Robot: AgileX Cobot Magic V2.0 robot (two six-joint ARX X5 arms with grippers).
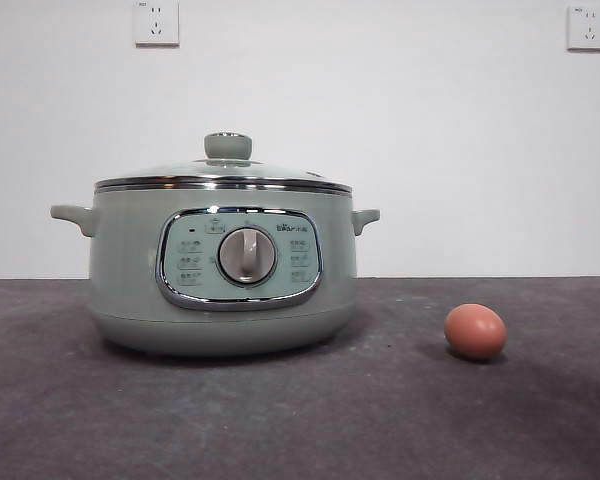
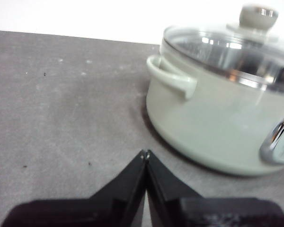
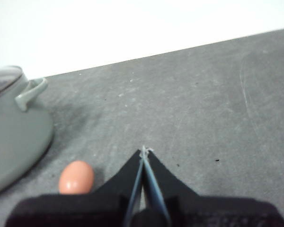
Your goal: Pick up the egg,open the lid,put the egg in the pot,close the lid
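My right gripper [image 3: 143, 150] hangs closed and empty near the egg [image 1: 475, 331]; my left gripper [image 2: 146, 153], closed, waits beside the pot [image 1: 223, 270], lid [image 1: 223, 172] seated on it.

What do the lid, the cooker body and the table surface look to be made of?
The lid looks like clear glass: the inside shows through, ringed by a shiny metal rim, with a matte pale green knob, likely plastic. The cooker body is smooth, satin sage-green, plastic or coated metal, I can't tell which. The table surface looks like dull, mottled dark grey matting.
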